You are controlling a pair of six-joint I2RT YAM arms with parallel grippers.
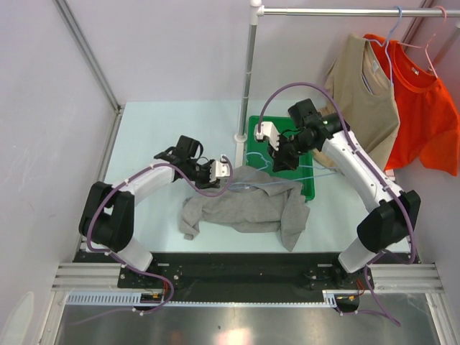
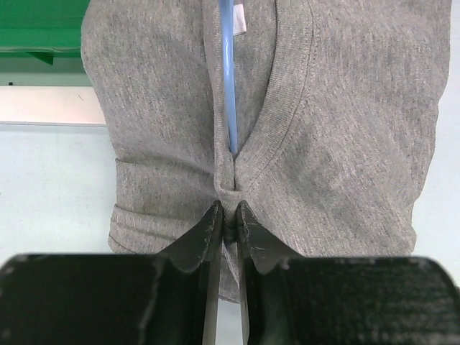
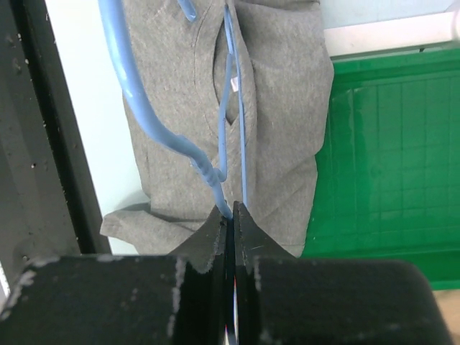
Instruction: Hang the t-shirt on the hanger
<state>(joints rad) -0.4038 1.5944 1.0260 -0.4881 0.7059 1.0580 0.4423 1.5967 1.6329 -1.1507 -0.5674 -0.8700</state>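
**Both claws closed and loaded**

Left gripper pinched narrow on a fold of the t-shirt right at the neckline. Right gripper clamped on the hanger, on the wire just below its twist. T-shirt crumpled mid-table, far edge overlapping the green tray. Hanger wire running into the neck opening.

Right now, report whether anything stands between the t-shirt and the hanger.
Nothing visible does. The left gripper pinches the t-shirt at its collar. The right gripper clamps the hanger near its twisted neck, and the hanger's wire lies in the neck opening.
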